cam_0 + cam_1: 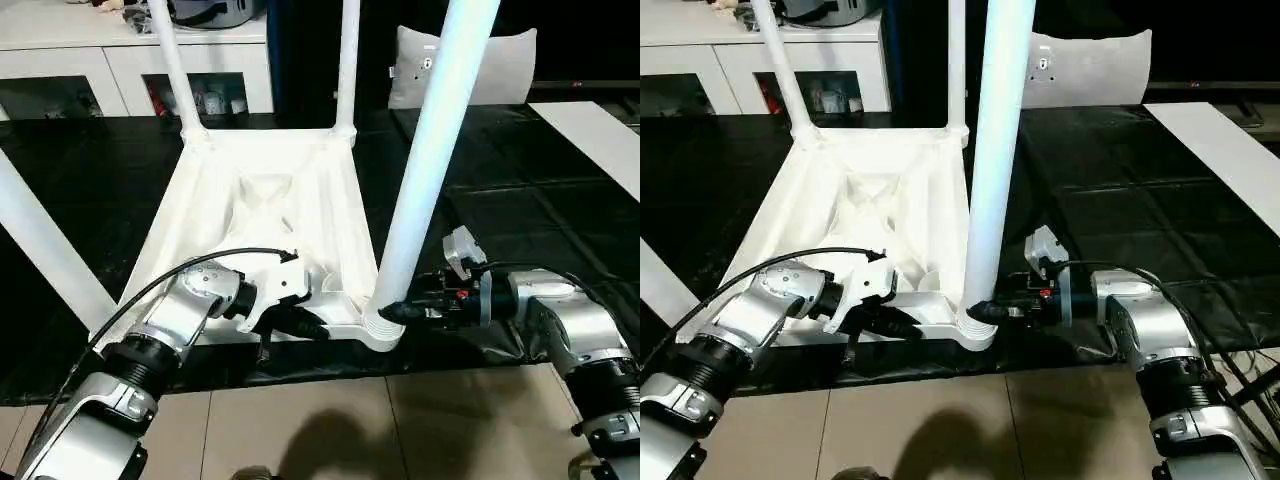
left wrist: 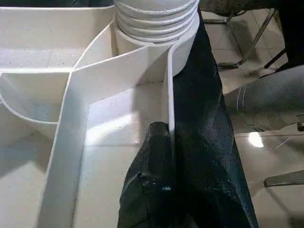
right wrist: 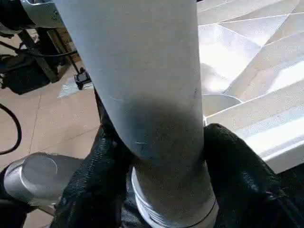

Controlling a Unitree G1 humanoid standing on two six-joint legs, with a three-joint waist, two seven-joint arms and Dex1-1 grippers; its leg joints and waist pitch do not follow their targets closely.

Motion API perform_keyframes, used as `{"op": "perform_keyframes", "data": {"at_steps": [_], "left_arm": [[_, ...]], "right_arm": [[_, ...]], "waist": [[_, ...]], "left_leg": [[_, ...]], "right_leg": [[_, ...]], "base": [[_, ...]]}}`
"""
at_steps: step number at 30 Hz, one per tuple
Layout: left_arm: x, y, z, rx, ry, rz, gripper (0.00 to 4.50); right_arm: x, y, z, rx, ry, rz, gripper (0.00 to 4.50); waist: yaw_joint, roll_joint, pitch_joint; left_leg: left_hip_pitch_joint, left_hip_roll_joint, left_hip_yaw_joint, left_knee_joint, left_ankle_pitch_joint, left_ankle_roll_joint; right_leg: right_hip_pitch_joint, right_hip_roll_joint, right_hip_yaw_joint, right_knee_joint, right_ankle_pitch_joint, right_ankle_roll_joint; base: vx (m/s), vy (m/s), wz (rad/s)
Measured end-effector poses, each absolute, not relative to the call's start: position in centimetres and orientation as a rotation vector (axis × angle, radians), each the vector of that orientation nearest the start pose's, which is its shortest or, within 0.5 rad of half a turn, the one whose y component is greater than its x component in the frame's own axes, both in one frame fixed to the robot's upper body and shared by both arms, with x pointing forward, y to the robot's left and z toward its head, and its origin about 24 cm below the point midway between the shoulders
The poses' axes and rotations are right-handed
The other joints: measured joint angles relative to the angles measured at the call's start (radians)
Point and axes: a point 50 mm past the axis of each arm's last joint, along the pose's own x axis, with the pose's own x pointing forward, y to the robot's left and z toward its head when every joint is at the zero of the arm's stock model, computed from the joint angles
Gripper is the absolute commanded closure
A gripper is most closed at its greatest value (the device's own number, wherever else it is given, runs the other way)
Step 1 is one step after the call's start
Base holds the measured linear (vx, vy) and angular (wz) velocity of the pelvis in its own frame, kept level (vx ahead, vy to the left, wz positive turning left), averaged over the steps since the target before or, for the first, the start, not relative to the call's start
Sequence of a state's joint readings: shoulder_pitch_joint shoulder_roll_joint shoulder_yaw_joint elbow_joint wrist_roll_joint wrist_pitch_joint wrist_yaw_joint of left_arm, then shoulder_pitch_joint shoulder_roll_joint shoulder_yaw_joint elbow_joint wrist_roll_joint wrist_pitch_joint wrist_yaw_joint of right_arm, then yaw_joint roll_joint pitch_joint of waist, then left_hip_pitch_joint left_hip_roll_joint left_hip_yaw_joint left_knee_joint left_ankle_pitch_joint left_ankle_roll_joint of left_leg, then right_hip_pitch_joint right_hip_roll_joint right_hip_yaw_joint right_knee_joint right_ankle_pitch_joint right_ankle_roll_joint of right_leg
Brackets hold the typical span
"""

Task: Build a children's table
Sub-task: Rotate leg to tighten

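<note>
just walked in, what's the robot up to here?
It is putting legs on a white children's table. The table top lies upside down on a black mat. The right hand has its fingers either side of the base of a leg standing in the near corner socket. The left hand is shut on the top's near edge wall, holding it steady. Two far legs stand in their sockets.
</note>
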State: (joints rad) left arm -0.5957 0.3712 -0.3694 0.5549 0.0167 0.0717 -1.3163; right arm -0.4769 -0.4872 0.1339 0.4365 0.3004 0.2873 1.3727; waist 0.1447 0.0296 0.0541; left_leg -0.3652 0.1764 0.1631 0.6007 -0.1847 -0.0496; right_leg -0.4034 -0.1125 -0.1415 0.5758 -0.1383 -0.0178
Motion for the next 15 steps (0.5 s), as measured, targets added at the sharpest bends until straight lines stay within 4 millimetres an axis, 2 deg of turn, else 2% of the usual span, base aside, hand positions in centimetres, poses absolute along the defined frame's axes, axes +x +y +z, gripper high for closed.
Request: {"op": "perform_keyframes", "data": {"at_steps": [10,14,15], "left_arm": [[30.62,11.77,5.03,0.399,0.489,-1.496,4.50],[31.12,11.42,4.85,0.344,0.502,-1.389,4.50],[31.37,11.21,4.80,0.322,0.501,-1.338,4.50]], "right_arm": [[29.47,-17.52,6.99,0.033,0.390,1.344,2.48],[29.99,-17.22,6.70,0.064,0.361,1.209,2.48],[30.33,-16.91,6.52,0.073,0.352,1.148,2.48]], "waist": [[0.002,0.000,0.000],[-0.007,0.001,0.000],[-0.015,0.001,0.000]], "left_leg": [[0.000,0.000,0.000,0.000,0.000,0.000],[0.002,0.000,0.001,0.000,0.000,0.000],[0.003,0.000,0.001,0.001,0.001,-0.001]], "right_leg": [[0.000,0.000,0.000,0.000,0.000,0.000],[0.000,0.000,0.000,0.000,0.000,0.000],[0.001,0.000,0.000,0.000,0.000,0.000]], "base": [[0.000,0.000,0.00],[0.000,0.000,0.00],[0.000,0.000,0.00]]}}
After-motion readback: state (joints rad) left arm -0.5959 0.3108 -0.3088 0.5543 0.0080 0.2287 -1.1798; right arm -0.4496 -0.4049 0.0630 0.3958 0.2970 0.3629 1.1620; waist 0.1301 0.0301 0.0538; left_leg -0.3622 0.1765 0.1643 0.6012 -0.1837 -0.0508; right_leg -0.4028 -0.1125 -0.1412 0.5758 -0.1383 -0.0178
